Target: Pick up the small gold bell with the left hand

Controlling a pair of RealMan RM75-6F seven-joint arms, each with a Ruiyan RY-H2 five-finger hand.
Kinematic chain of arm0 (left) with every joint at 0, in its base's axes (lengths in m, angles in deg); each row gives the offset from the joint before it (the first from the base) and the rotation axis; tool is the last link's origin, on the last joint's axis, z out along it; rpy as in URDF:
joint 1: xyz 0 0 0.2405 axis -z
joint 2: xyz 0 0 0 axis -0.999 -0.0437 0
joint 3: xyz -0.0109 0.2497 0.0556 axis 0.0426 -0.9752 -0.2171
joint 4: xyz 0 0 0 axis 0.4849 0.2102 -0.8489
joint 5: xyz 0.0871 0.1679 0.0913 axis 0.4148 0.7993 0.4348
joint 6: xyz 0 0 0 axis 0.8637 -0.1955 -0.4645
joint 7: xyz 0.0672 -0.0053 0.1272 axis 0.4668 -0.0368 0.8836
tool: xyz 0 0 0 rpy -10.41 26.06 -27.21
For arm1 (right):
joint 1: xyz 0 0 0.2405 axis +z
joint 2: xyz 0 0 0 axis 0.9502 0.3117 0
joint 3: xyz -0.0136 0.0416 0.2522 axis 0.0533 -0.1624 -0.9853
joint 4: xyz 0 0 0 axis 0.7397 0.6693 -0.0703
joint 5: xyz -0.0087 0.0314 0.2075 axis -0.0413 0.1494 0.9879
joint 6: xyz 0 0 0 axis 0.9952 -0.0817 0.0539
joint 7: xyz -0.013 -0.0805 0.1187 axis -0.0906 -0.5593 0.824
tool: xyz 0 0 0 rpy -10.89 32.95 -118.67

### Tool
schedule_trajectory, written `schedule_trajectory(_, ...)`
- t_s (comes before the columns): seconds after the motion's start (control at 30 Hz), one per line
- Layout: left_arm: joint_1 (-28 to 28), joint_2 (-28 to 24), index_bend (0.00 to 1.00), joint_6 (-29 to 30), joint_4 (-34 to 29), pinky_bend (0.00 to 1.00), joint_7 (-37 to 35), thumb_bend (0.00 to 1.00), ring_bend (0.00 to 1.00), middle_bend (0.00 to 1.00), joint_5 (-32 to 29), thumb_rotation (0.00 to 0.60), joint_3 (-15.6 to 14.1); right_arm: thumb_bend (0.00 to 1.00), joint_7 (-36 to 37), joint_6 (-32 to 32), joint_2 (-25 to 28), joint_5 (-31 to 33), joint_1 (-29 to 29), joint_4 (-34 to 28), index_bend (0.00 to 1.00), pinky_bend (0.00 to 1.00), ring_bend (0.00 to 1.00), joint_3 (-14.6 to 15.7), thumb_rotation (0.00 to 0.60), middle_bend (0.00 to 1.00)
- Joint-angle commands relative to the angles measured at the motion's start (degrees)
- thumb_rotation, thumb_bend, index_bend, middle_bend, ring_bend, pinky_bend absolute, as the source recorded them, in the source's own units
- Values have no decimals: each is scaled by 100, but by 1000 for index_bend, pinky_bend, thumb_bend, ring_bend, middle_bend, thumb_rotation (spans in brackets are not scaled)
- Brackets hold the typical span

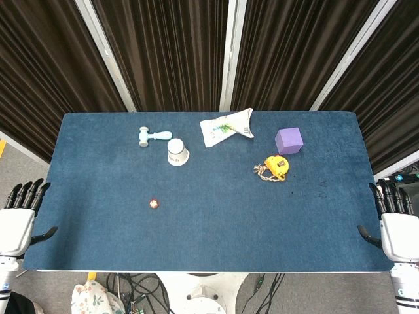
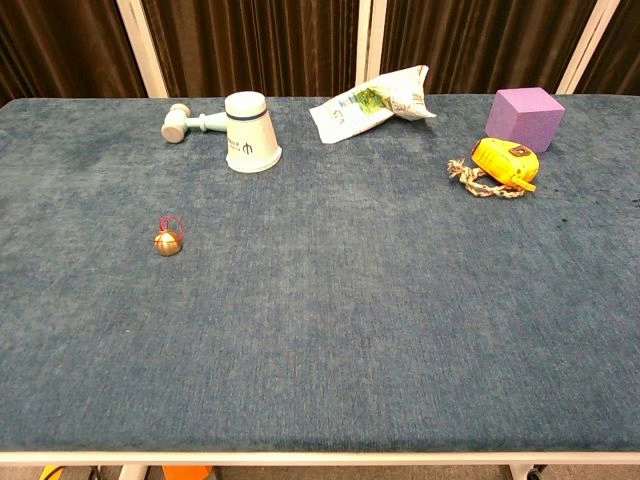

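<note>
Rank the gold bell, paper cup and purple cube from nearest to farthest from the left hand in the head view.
Measured from the left hand at the table's left edge:
1. Gold bell, left of centre.
2. Paper cup, farther back.
3. Purple cube, far right rear.

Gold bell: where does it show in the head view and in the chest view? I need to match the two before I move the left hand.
Head view: the gold bell lies left of centre on the blue table, alone, toward the near edge.
Chest view: the gold bell sits at left, mid-height, red loop on top.
Shared landmark: the overturned white cup, beyond the bell and slightly right in both.
</note>
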Motion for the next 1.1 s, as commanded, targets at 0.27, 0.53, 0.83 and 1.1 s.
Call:
schedule_trajectory(0.27, 13, 47, 55, -16, 46, 29, 12, 133, 0, 24, 19, 600, -10, 99, 12, -47, -24, 12, 13, 52, 0, 0, 0, 18, 600, 0)
schedule_trajectory(0.53, 61, 146, 55, -35, 103, 29, 4, 132, 0, 24, 84, 600, -5, 99, 50, -29, -23, -27, 5, 146, 0, 0, 0, 34, 600, 0)
schedule_trajectory(0.83, 551, 275, 98, -712, 143, 33, -177, 139, 0, 39, 55, 600, 110, 99, 137, 14, 20, -72, 20, 177, 0, 0, 0, 1, 600, 0)
schedule_trajectory(1.1, 1126, 698, 102, -1402, 252, 34, -212, 144, 0, 43, -51, 600, 275, 99, 133, -32, 25, -71, 47, 169, 0, 0, 0, 3, 600, 0)
